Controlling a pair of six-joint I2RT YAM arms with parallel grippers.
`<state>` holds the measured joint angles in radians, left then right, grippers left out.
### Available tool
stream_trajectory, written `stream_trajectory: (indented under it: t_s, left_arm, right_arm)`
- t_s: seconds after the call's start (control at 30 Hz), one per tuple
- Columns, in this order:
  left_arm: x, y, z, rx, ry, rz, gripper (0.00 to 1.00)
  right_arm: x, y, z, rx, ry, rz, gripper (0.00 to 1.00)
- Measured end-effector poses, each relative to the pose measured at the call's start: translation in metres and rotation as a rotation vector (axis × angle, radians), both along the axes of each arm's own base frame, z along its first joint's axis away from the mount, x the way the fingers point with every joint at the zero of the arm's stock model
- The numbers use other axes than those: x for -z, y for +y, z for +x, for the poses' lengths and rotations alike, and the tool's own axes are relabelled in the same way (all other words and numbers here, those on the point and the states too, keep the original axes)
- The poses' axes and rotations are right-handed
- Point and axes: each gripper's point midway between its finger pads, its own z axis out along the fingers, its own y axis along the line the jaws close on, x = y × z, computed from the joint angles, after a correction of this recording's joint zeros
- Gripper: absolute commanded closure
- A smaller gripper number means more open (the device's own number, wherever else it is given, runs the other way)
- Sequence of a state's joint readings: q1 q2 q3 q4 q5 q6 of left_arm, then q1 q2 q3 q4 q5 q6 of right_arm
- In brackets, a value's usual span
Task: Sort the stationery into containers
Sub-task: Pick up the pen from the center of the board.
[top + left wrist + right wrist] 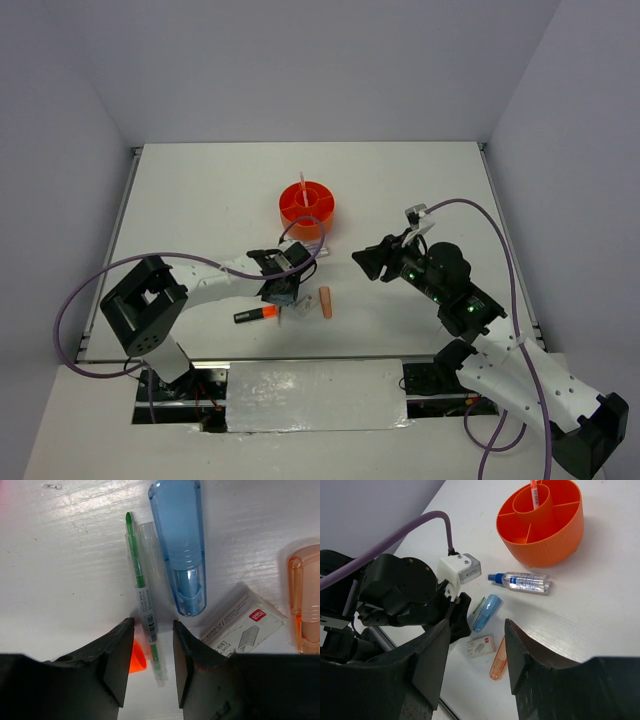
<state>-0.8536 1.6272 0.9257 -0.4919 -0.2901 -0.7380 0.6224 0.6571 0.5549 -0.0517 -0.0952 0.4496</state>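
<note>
My left gripper is low over the table, open, with one jaw on each side of a thin green pen and neither touching it. Beside the pen lie a blue-clear marker and a salmon-clear piece. An orange highlighter cap shows by the left finger; from above its black body lies left of the gripper. The orange tub stands behind, a pink pen upright in its centre cup. My right gripper hovers open and empty to the right.
A small white staples box lies right of the left jaws. A clear spray bottle with a blue cap rests in front of the tub. The left arm's purple cable loops over the table's left side.
</note>
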Motion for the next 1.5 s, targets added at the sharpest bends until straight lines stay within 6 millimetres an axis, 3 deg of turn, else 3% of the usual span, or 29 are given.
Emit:
stream_trajectory:
  t_s: [0.2, 0.4, 0.5, 0.87, 0.97, 1.13, 1.27, 1.37, 1.5]
  left_arm:
    - [0.001, -0.004, 0.002, 0.001, -0.006, -0.015, 0.64]
    - [0.001, -0.006, 0.003, 0.002, -0.009, -0.021, 0.83]
    - [0.001, -0.006, 0.003, 0.003, -0.01, -0.02, 0.99]
    - [-0.01, 0.0, 0.0, -0.012, -0.014, -0.015, 1.0]
    - [-0.037, 0.002, 0.003, -0.035, -0.059, -0.045, 1.0]
    - [-0.125, -0.012, 0.02, -0.044, -0.231, -0.223, 1.0]
    - [-0.186, 0.003, 0.024, -0.09, -0.368, -0.293, 1.0]
    - [-0.207, 0.029, 0.024, -0.141, -0.425, -0.293, 1.0]
    - [-0.217, 0.057, 0.02, -0.178, -0.45, -0.284, 1.0]
  right_arm:
    - [0.004, 0.001, -0.001, -0.007, 0.01, -0.001, 0.45]
    - [0.002, 0.001, -0.003, -0.013, 0.008, 0.005, 0.45]
    - [0.0, 0.001, -0.003, -0.014, 0.003, 0.009, 0.45]
    - [-0.001, 0.002, -0.005, -0.022, 0.002, 0.015, 0.45]
    - [0.009, 0.006, -0.003, -0.021, 0.043, 0.004, 0.45]
    - [0.042, 0.021, -0.002, -0.042, 0.145, -0.059, 0.45]
    - [0.068, 0.047, -0.007, -0.08, 0.223, -0.149, 0.45]
    - [0.073, 0.069, -0.004, -0.097, 0.246, -0.203, 0.45]
    - [0.078, 0.086, 0.002, -0.082, 0.266, -0.236, 0.45]
